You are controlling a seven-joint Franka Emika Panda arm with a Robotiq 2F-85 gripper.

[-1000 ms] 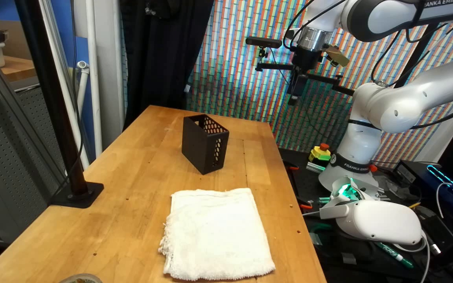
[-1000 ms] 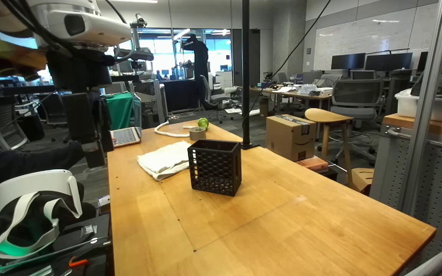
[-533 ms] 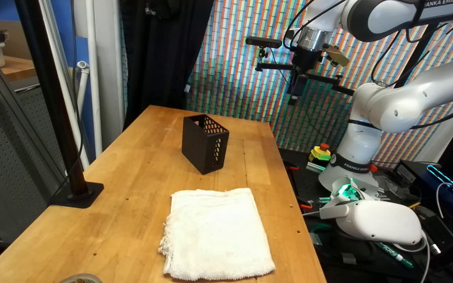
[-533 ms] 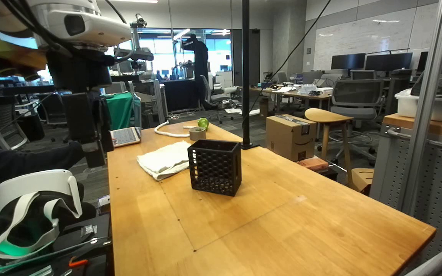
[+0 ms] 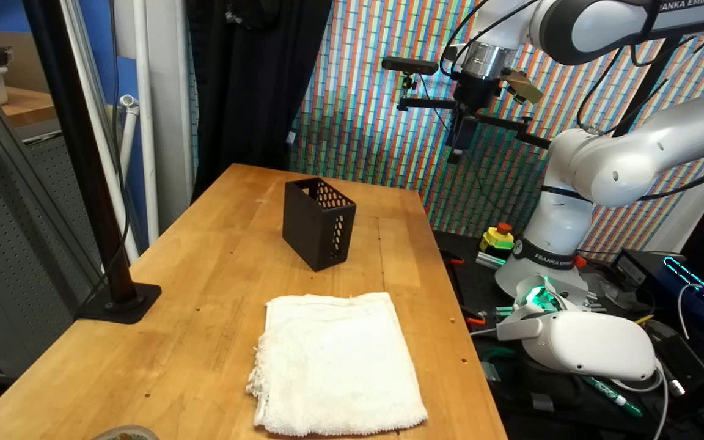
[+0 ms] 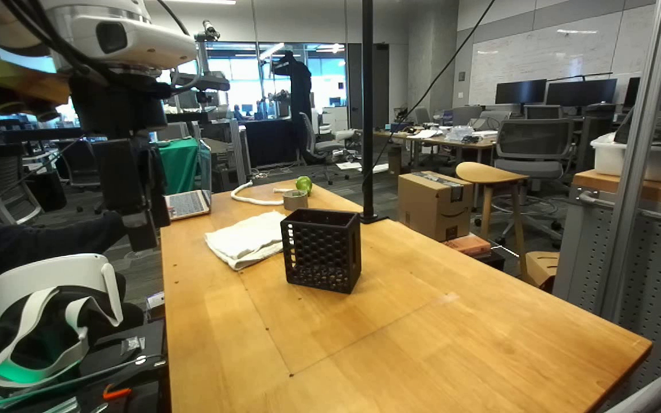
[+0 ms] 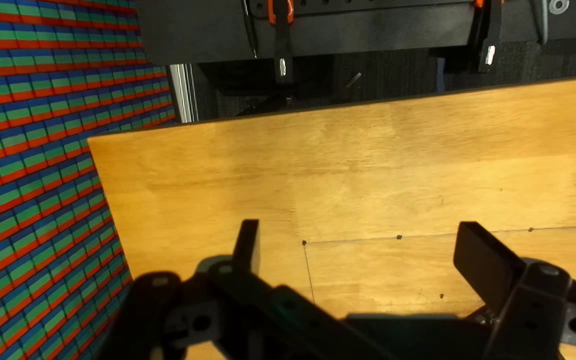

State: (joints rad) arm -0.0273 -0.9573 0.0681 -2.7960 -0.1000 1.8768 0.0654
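Note:
My gripper point(image 7: 358, 250) is open, with nothing between its fingers, in the wrist view. It hangs high at the table's edge, pointing down, in both exterior views point(image 5: 456, 146) point(image 6: 142, 229). A black bin with honeycomb holes point(image 5: 318, 229) stands upright on the wooden table point(image 5: 205, 342); it also shows in an exterior view point(image 6: 320, 252). A folded white towel point(image 5: 337, 366) lies flat near the bin, also in an exterior view point(image 6: 244, 238). Further along lie a white rope point(image 6: 256, 201), a tape roll point(image 6: 295, 200) and a green round object point(image 6: 303, 184). The gripper touches none of them.
A black post point(image 5: 120, 287) stands on the table's edge. A white headset point(image 5: 590, 345) and a red-and-yellow stop button point(image 5: 497, 237) are beside the robot base. Clamps point(image 7: 283, 50) show near the table edge point(image 7: 318, 110). A laptop point(image 6: 188, 205) sits at the far corner, by a person point(image 6: 26, 246).

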